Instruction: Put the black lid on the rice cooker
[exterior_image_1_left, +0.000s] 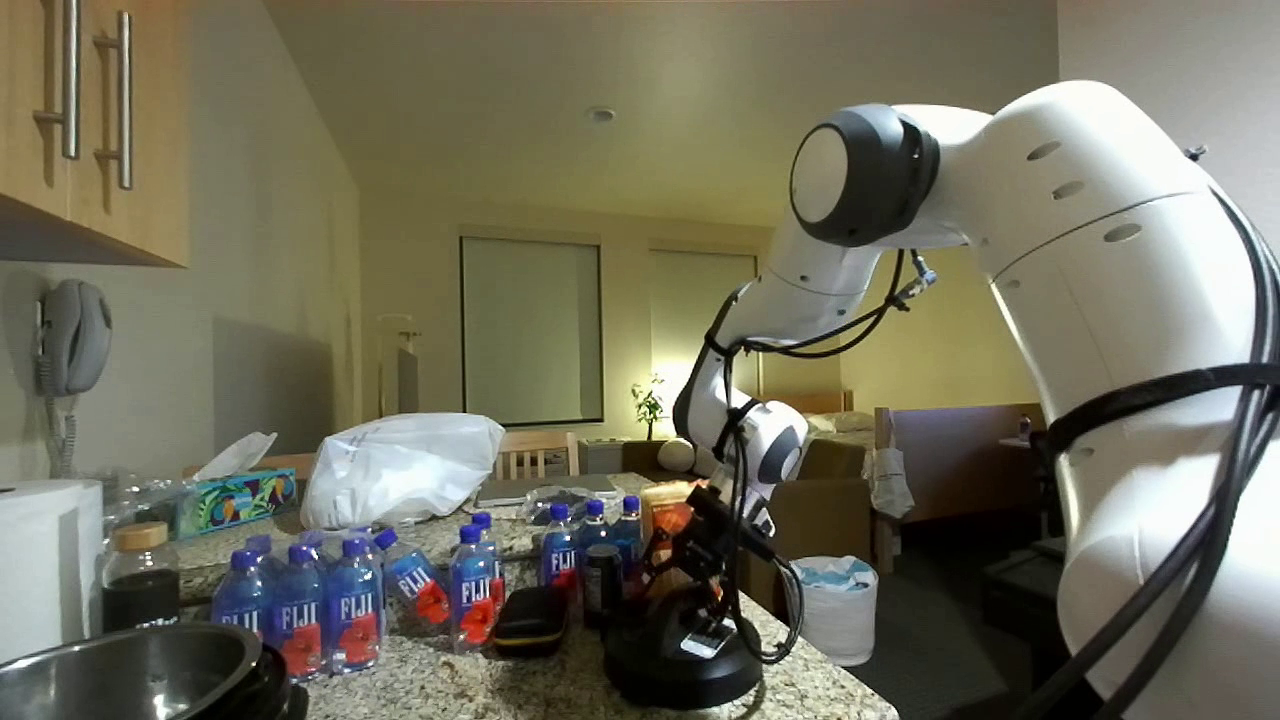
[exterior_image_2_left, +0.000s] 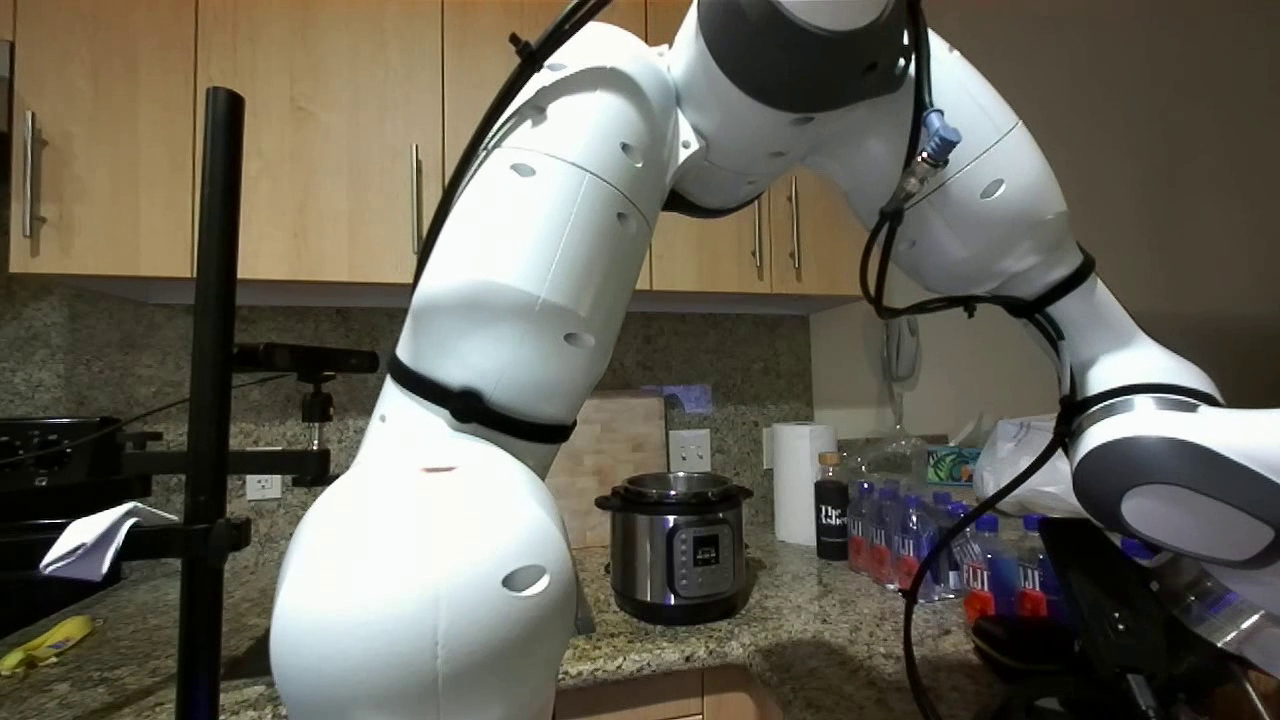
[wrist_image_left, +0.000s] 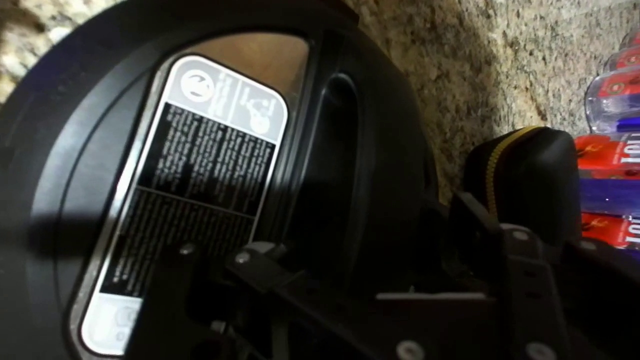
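The gripper (wrist_image_left: 367, 232) hangs right over the black lid (exterior_image_1_left: 675, 672), its fingers (wrist_image_left: 477, 215) spread apart; in that dark patch I can't tell whether either touches. The lid lies on the counter (exterior_image_1_left: 470, 690), close to the counter's edge, a black case (wrist_image_left: 530, 185) just beside it. I'd say this is the grasping step: next, the fingers should pinch the lid near its middle and lift straight up. Farther along stand water bottles (exterior_image_1_left: 353, 607), to be steered clear of. Farthest off, the rice cooker (exterior_image_2_left: 677, 550) sits with its top uncovered; the lid must travel there and settle level.
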